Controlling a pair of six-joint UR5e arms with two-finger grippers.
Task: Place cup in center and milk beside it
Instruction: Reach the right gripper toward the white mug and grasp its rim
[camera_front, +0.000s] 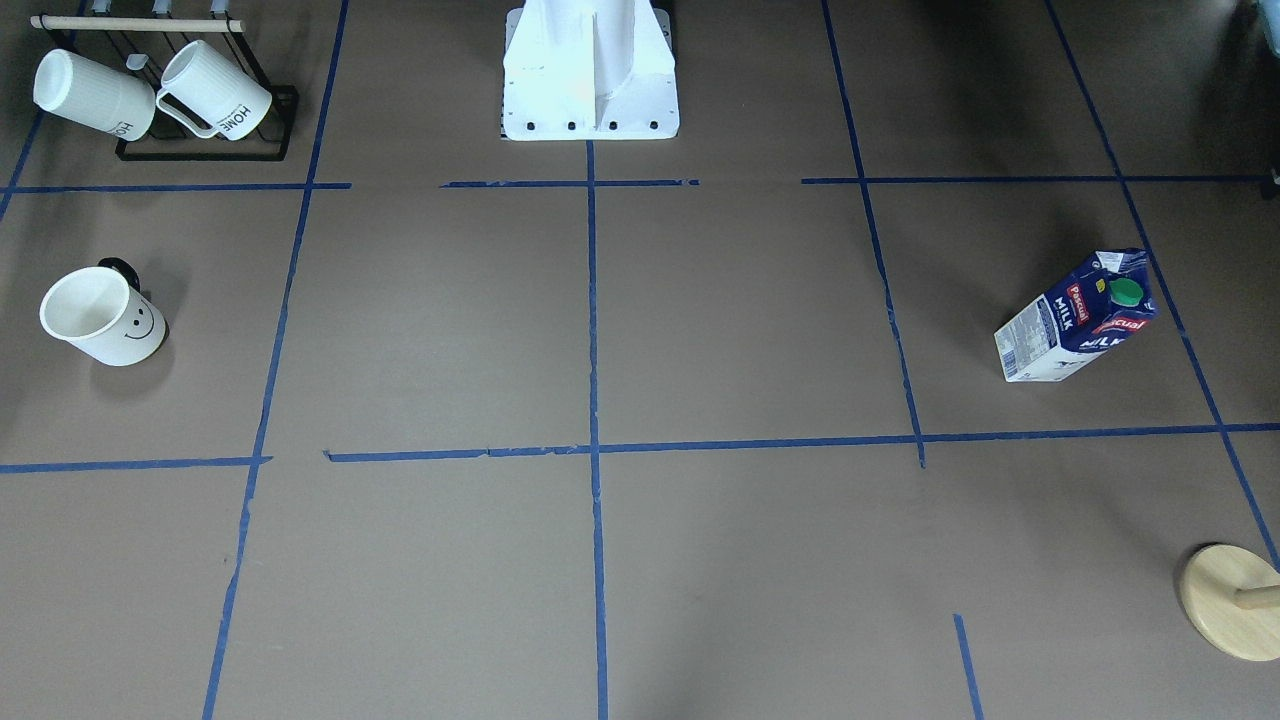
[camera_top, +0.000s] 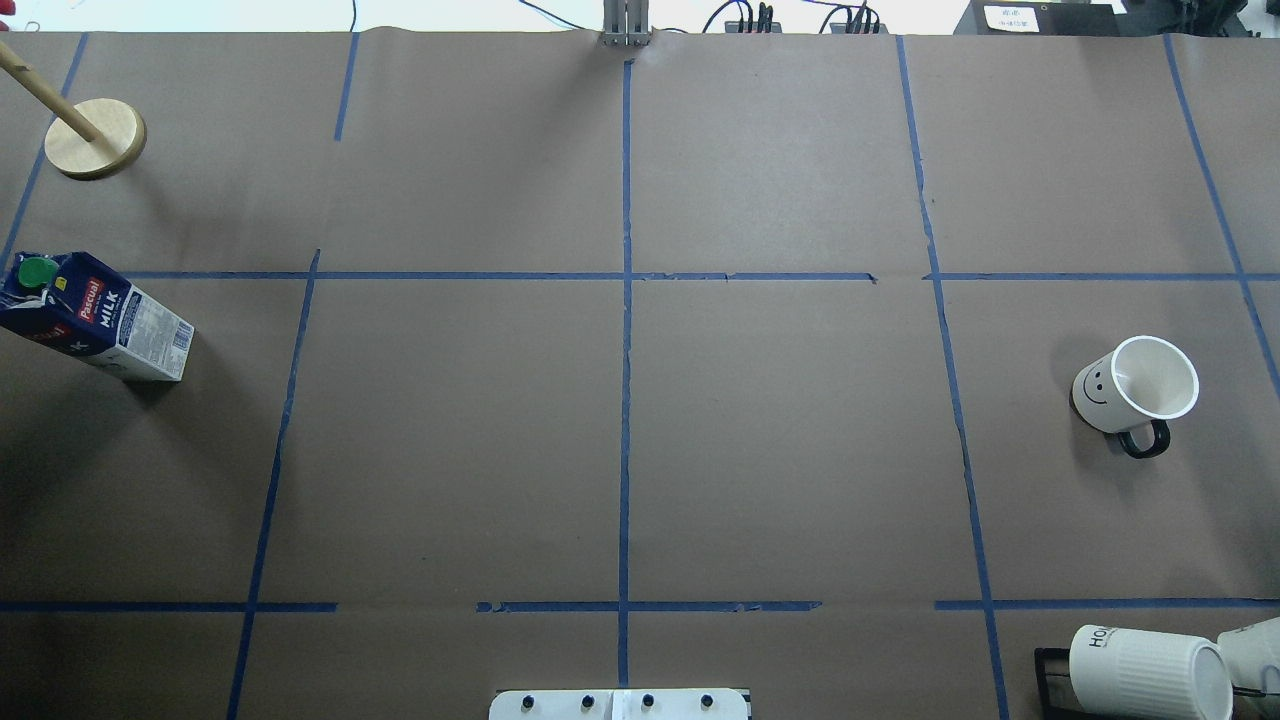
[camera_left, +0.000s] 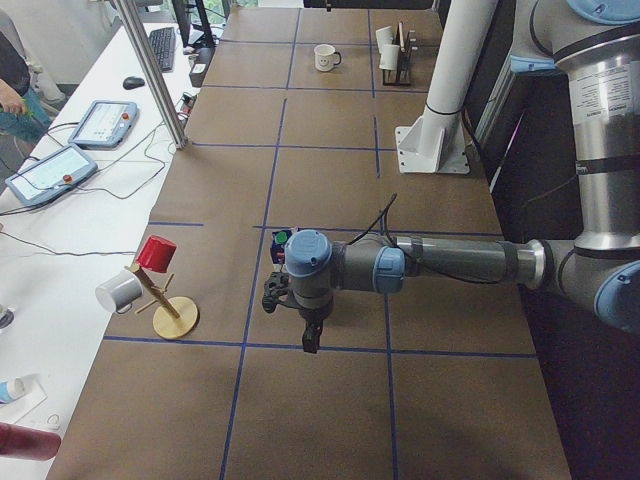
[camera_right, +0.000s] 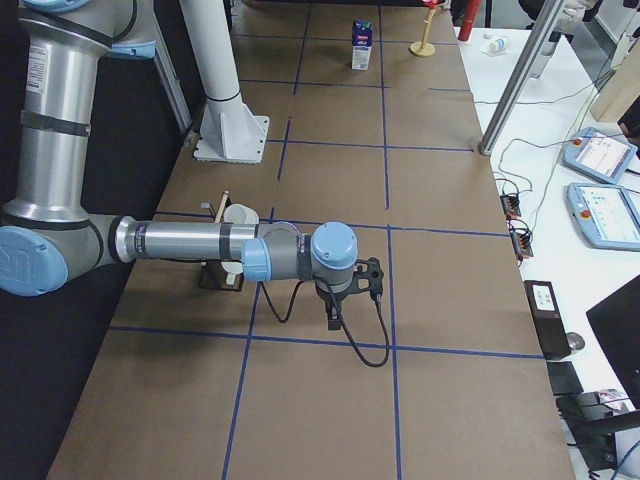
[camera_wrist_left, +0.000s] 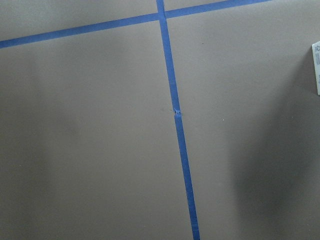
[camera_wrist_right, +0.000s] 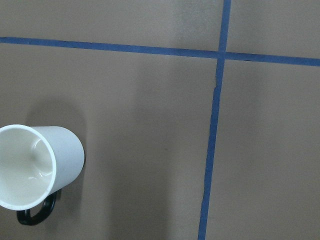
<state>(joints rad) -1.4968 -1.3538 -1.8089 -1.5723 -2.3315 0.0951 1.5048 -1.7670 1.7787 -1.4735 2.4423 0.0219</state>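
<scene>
The cup (camera_front: 100, 318), white with a smiley face and a black handle, stands upright at the table's right side (camera_top: 1135, 385); it also shows in the right wrist view (camera_wrist_right: 35, 165). The milk (camera_front: 1075, 320) stands upright at the left side (camera_top: 95, 318). The center (camera_top: 625, 275) is a bare tape crossing between them. My left gripper (camera_left: 312, 340) hangs above the table next to the milk. My right gripper (camera_right: 333, 318) hangs above the table near the cup's end. They show only in the side views, and both are open.
A black rack (camera_front: 200, 150) with two ribbed HOME mugs (camera_top: 1150, 670) stands at the robot's near right corner. A wooden peg stand (camera_top: 95, 140) is at the far left, past the milk. The white robot base (camera_front: 590, 80) sits at the table's near edge.
</scene>
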